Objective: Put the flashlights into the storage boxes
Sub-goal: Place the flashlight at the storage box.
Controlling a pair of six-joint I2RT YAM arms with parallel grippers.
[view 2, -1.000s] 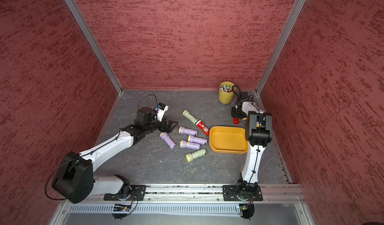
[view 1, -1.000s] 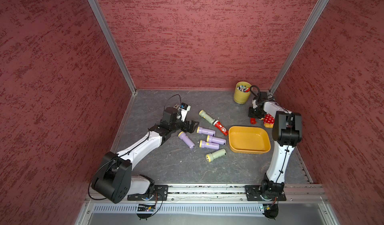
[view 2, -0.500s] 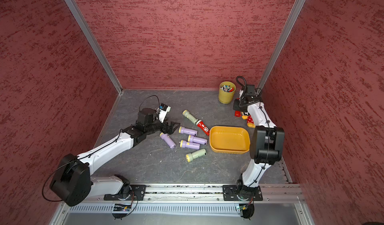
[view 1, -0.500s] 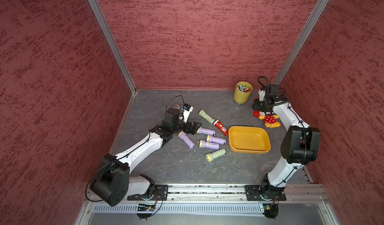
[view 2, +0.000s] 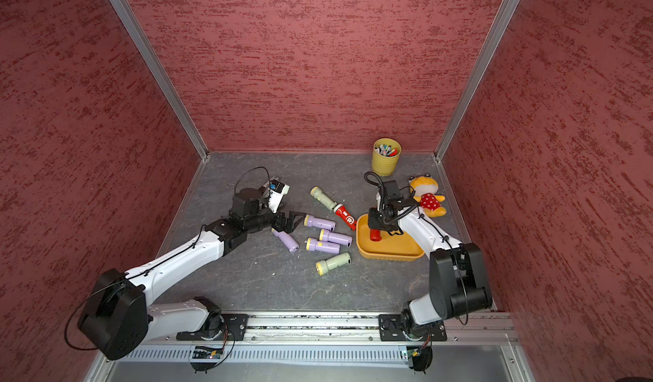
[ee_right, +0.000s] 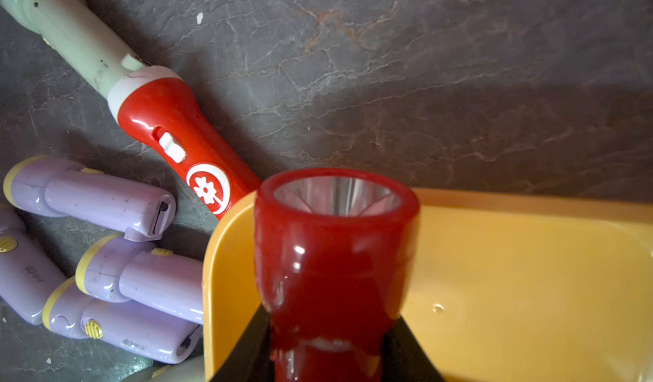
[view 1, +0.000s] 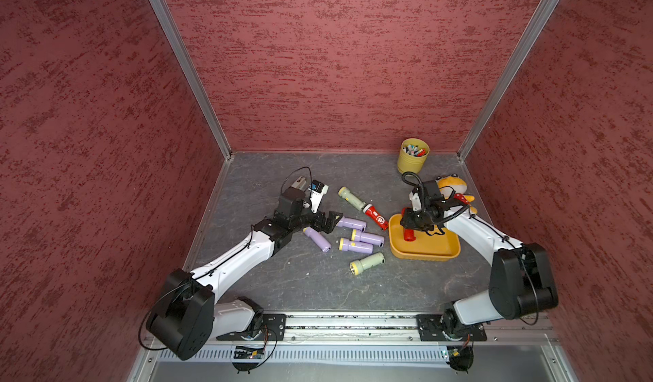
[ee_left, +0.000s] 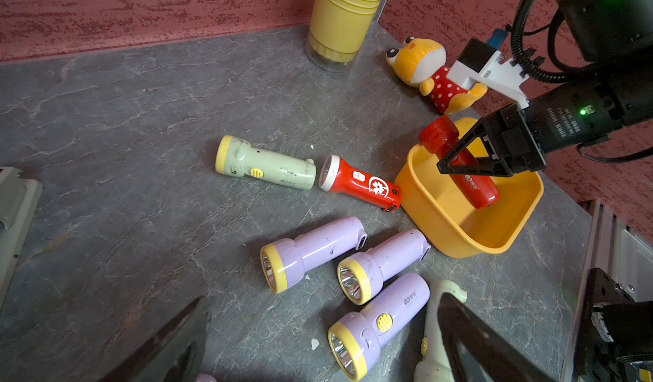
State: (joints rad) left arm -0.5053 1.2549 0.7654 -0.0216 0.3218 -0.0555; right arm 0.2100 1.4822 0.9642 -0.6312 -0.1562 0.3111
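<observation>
Glossy red plastic flashlight point(ee_right: 335, 274), smooth orange-yellow plastic tray point(ee_right: 530, 274), matt veined grey tabletop point(ee_right: 424, 80)

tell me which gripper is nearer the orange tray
Right. The right gripper is over one end of the orange tray, shut on a red flashlight. The left gripper, jaws open, is apart from it, on the far side of the lilac flashlights.

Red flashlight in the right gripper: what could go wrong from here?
1. The red flashlight hangs tilted in the right gripper, tail down in the tray, head above the rim. Released so, it may lean on the rim or tip out.
2. The second red flashlight lies right by the tray's wall; nudging the tray could shove it.
3. The open left gripper sits by tightly packed lilac flashlights; it may knock neighbours.
</observation>
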